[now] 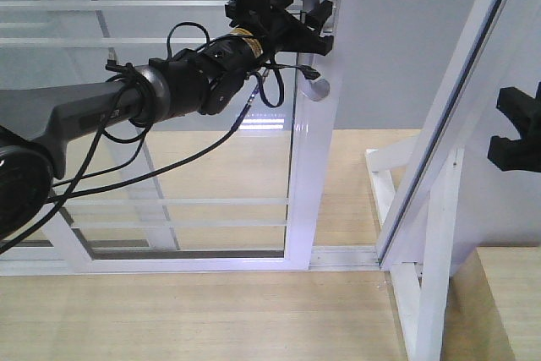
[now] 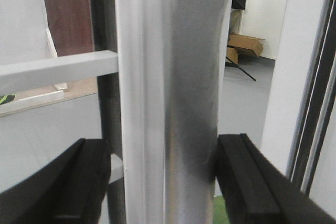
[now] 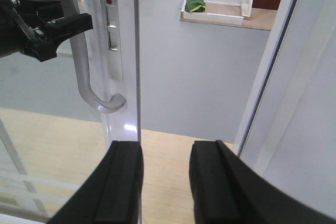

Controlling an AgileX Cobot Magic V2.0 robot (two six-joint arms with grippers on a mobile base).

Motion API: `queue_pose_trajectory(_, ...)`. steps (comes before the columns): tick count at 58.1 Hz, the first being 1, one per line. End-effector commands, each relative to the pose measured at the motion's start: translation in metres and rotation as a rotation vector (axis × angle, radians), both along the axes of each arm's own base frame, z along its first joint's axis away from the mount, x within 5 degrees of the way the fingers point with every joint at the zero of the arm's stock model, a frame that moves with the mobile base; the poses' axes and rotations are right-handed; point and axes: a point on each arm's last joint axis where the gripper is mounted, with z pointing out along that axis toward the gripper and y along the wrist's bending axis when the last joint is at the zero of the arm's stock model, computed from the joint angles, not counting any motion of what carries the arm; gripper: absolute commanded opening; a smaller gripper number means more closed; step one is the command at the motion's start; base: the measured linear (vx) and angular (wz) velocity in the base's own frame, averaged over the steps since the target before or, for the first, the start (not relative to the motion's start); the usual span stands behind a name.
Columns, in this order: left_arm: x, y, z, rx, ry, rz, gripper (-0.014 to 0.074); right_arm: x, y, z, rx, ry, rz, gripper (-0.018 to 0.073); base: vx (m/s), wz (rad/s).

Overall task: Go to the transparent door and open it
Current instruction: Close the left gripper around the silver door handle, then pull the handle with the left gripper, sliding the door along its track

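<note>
In the front view the left gripper (image 1: 319, 30) reaches in from 9 o'clock, jaws apart on either side of the curved grey handle (image 1: 316, 84). The handle runs 12 to 6 on the right stile of the transparent door (image 1: 211, 158). Opening it likely means dragging toward 9. The right gripper (image 1: 517, 128) hangs at 3 o'clock, farther off, spread and empty.

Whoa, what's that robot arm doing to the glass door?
The robot is working on opening the transparent door. Its left gripper is up at the curved grey handle, with one finger on each side of it. The jaws look open, not clearly squeezing the handle. The right gripper is off to the side, open and holding nothing.
</note>
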Motion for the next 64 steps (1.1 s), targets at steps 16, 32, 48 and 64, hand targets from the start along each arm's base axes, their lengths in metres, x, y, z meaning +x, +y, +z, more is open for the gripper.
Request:
queue_pose_trajectory(16,-0.003,0.010,0.059,-0.115,-0.157,0.089,0.0428,0.001,-0.001,0.013,-0.017,-0.071,0.003,0.0307,0.00,0.00)
queue_pose_trajectory(32,-0.011,0.020,0.088,-0.033,-0.150,0.118,0.0423,0.001,-0.001,0.013,-0.018,-0.070,0.004,0.0307,0.00,0.00)
queue_pose_trajectory(48,-0.001,0.053,0.105,-0.013,-0.141,0.182,0.0428,0.001,-0.001,0.013,-0.018,-0.070,0.004,0.0307,0.00,0.00)
queue_pose_trajectory(64,0.005,0.082,0.112,0.033,-0.068,0.230,0.0435,0.001,-0.001,0.013,-0.020,-0.071,0.004,0.0307,0.00,0.00)
